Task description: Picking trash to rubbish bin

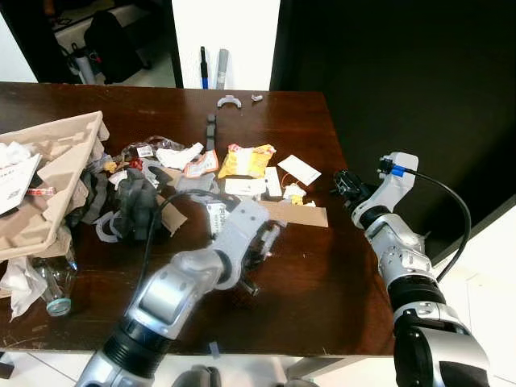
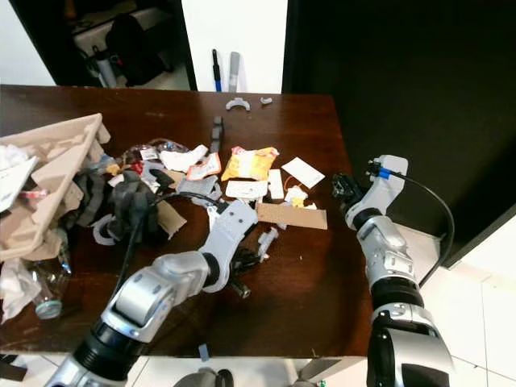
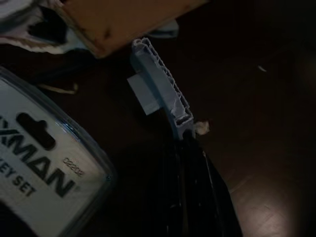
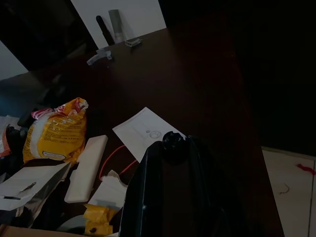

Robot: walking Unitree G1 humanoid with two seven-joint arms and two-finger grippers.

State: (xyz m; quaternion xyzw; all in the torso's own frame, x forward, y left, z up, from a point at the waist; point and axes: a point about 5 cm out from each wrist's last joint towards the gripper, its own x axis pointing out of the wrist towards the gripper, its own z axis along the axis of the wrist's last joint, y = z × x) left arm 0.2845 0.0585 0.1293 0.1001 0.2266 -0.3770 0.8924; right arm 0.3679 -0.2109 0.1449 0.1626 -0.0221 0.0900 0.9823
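Reading "XMAN", "KEY SET": blister pack (image 3: 47, 170)

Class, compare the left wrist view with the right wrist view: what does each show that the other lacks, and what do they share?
The left wrist view has a blister pack card printed with "KEY SET", a ribbed grey plastic strip and a cardboard edge. The right wrist view has a yellow snack bag, a white paper slip, a white stick and a small grey clip at the far edge. Both show the dark wooden table and black gripper fingers.
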